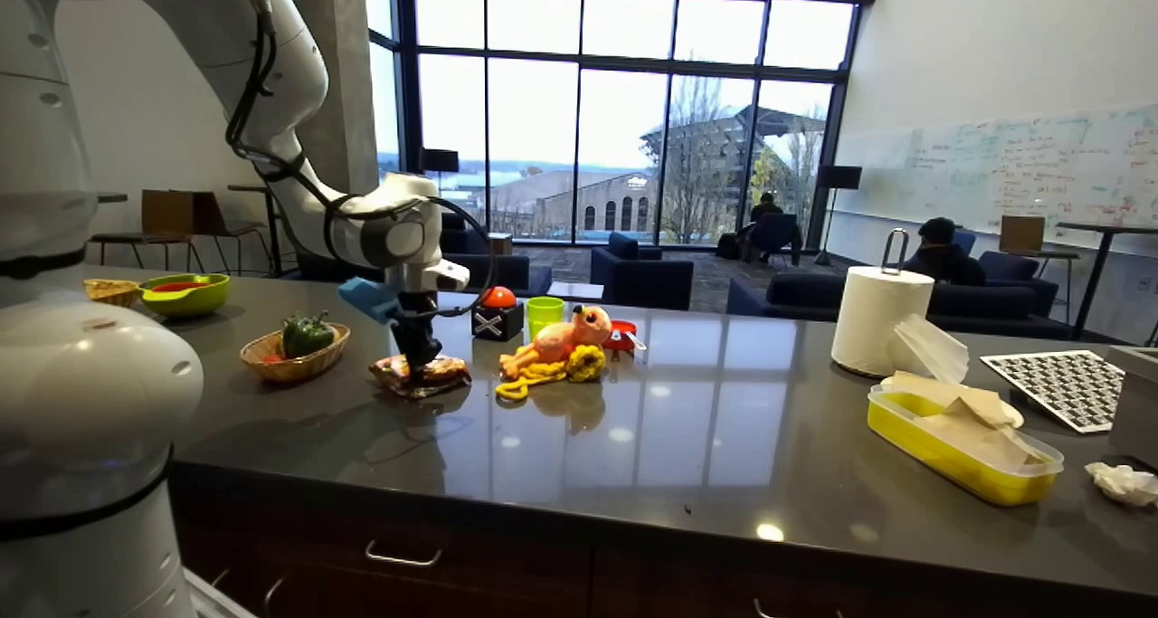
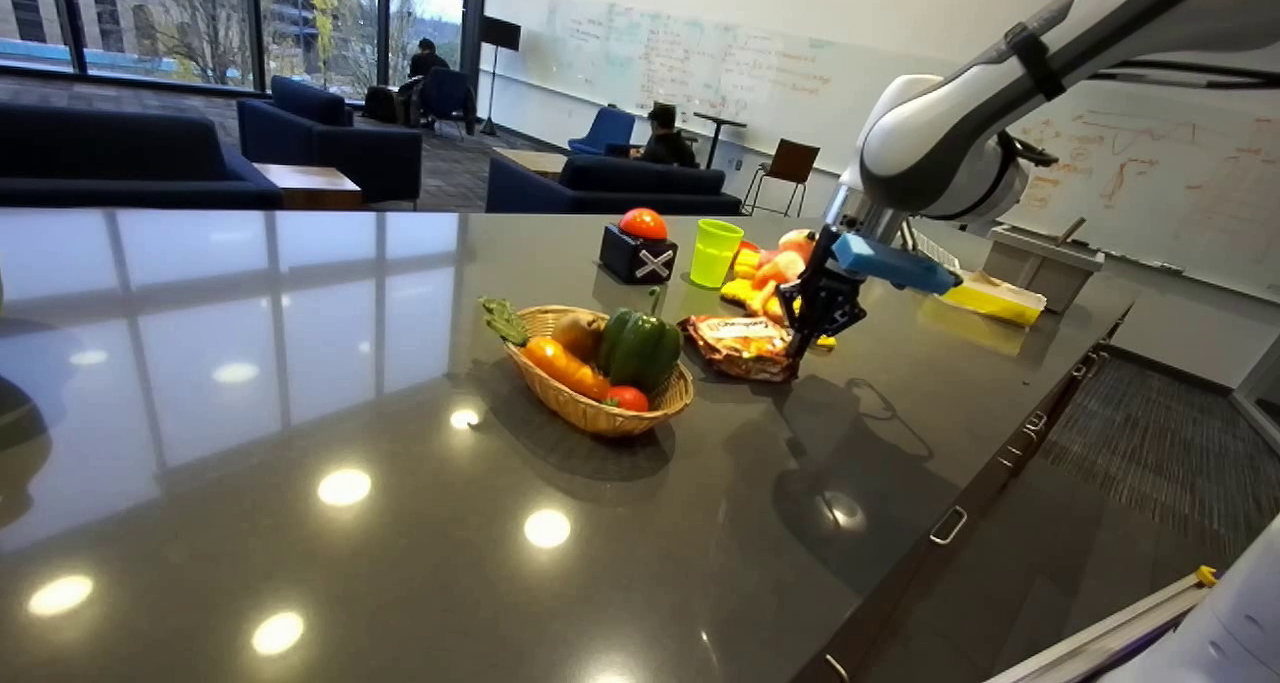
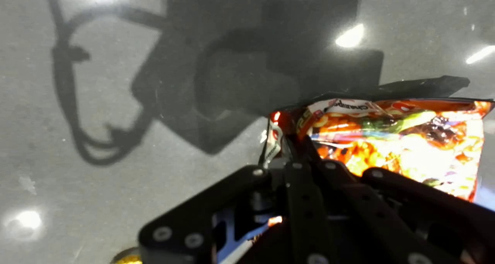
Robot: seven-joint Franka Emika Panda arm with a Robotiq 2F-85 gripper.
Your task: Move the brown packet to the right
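Note:
The brown packet (image 1: pixel 449 373) lies on the grey counter, crinkled, with red, orange and pale print; it also shows in an exterior view (image 2: pixel 738 341). My gripper (image 1: pixel 419 374) points down at the packet. In the wrist view the fingers (image 3: pixel 301 142) are drawn together on a fold near the packet's left end, and the packet (image 3: pixel 371 148) spreads out to the right of them. The film is bunched up on both sides of the fingertips. The fingertips themselves are partly hidden by the dark finger links. The packet appears to rest on or very near the counter.
A wicker basket (image 1: pixel 303 362) with a green pepper and other vegetables stands beside the packet. On the packet's other side lie a pink plush bird (image 1: pixel 561 339) and yellow crochet. A green cup (image 2: pixel 715 253) and a black box (image 2: pixel 637 255) stand behind. A paper towel roll (image 1: pixel 879 319) stands farther off.

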